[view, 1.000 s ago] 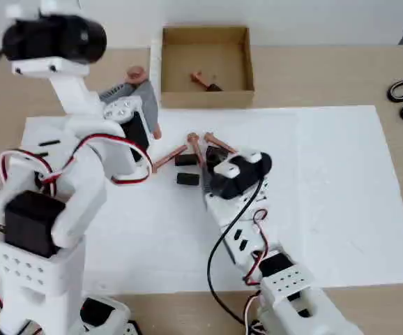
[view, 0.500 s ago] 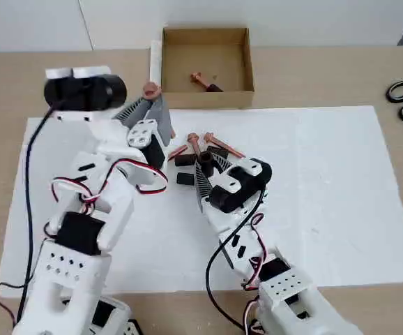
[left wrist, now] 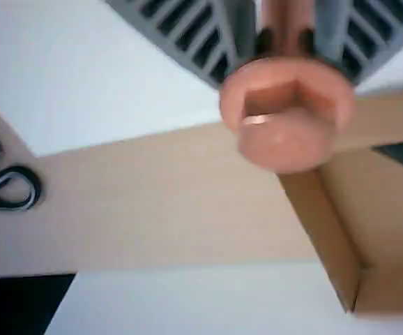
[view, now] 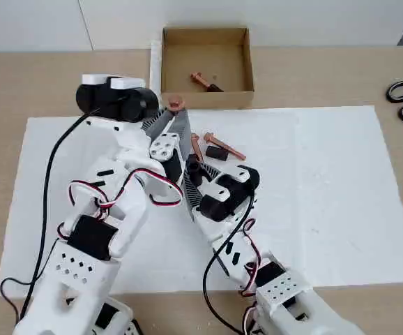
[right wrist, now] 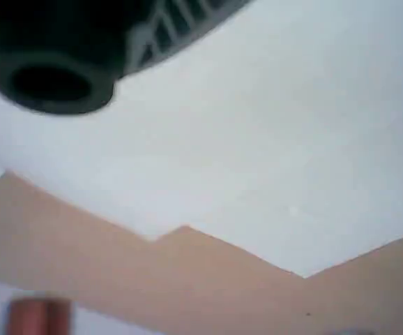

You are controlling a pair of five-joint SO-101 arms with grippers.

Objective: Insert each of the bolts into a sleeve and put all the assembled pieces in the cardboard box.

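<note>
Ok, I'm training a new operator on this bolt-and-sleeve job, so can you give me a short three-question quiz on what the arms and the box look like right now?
1. True or false: the left gripper is empty.
2. What does the right gripper hold? A) a black sleeve B) a pair of scissors C) nothing
3. Fill in: the number of assembled pieces lying in the cardboard box is ___.

Key: 1 false, it is shut on a bolt; 2 A; 3 one.
</note>
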